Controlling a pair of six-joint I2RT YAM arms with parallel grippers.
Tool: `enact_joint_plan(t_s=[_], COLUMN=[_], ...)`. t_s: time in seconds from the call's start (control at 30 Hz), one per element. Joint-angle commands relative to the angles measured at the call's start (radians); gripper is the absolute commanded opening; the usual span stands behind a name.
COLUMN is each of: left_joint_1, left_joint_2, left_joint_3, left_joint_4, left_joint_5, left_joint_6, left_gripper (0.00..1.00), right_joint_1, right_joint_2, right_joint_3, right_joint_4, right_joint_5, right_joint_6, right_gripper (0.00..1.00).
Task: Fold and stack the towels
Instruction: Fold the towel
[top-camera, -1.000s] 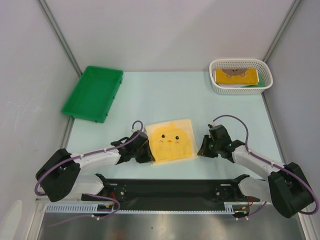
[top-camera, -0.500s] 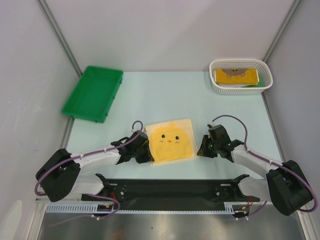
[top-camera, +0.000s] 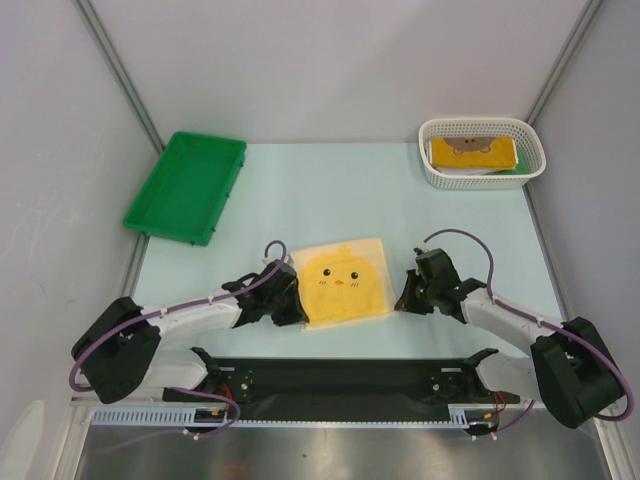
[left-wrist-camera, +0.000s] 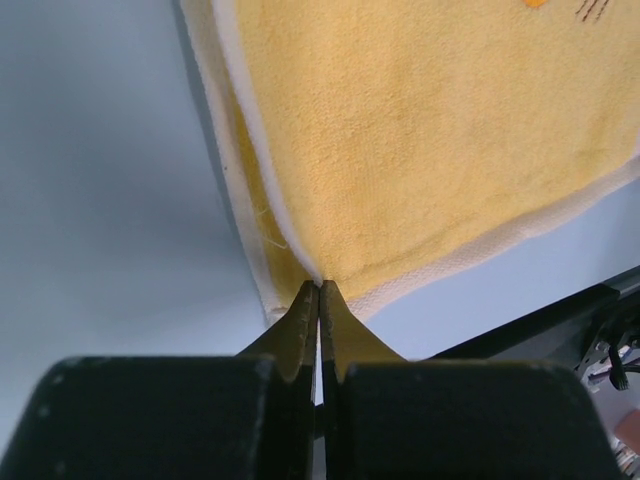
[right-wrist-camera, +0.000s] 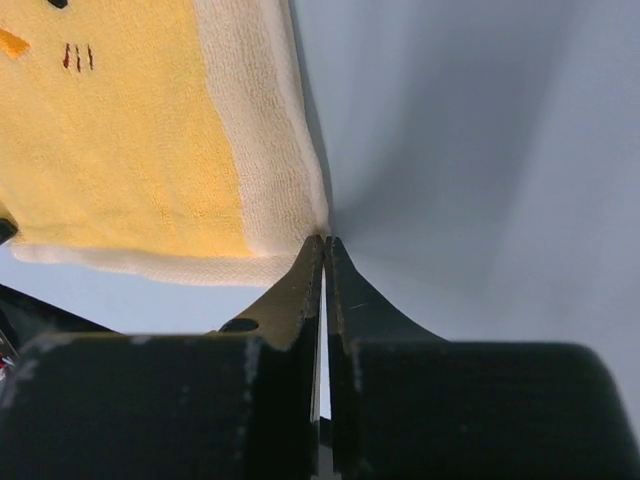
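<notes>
yellow towel (top-camera: 343, 280): landmark for everything below; lies spread flat on the table (top-camera: 300, 200), a single square, chick face print up, pale border all round, turned slightly off square to the table edge
left gripper (left-wrist-camera: 319, 290): at the yellow towel's near-left corner, arm lying low and reaching in from the left
left jaws: pressed together, tips meeting right on the corner hem; cloth looks pinched between them
right gripper (right-wrist-camera: 325, 245): at the yellow towel's near-right corner, arm lying low and reaching in from the right
right jaws: pressed together, no visible gap, tips meeting the pale border at the very corner; looks like a pinch on the hem
corner lift: both wrist views show a shadow beside the yellow towel's side edges; can't tell if the corners are off the table
green tray (top-camera: 185, 187): far-left of the yellow towel, well apart, near the left wall
mesh basket (top-camera: 480, 178): far-right of the yellow towel, well apart, near the right wall
folded yellow towel (top-camera: 470, 152): far-right of the yellow towel, in the mesh basket, on top, brown face print showing
green towel (top-camera: 508, 170): in the mesh basket under the folded yellow towel, only a sliver showing
</notes>
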Motion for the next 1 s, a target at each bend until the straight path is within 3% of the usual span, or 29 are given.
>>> enact_joint_plan(t_s=[0.0,0.37,0.63,0.97], left_joint_1=[-0.009,-0.009,-0.009,-0.009], left_joint_2=[-0.01,-0.08,-0.126,-0.095], left_joint_3=[0.072,0.135,-0.03,-0.041], left_joint_4=[-0.007,-0.179,-0.103,-0.09], left_joint_5=[0.003,-0.025,-0.031,-0.035], left_joint_6=[0.004,0.035,0.01,0.029], left_gripper=[0.0,0.0,0.0,0.0], right_joint_1=[0.007,0.013,0.063,0.103], right_joint_2=[-0.002,-0.089,-0.082,-0.034], right_joint_3=[0.052,0.135,0.003,0.0], right_joint_4=[-0.029,-0.124,0.015,0.024], right_joint_5=[0.026,-0.004,-0.02,0.033], right_joint_6=[-0.015,-0.015,0.031,0.025], right_gripper=[0.0,0.0,0.0,0.0])
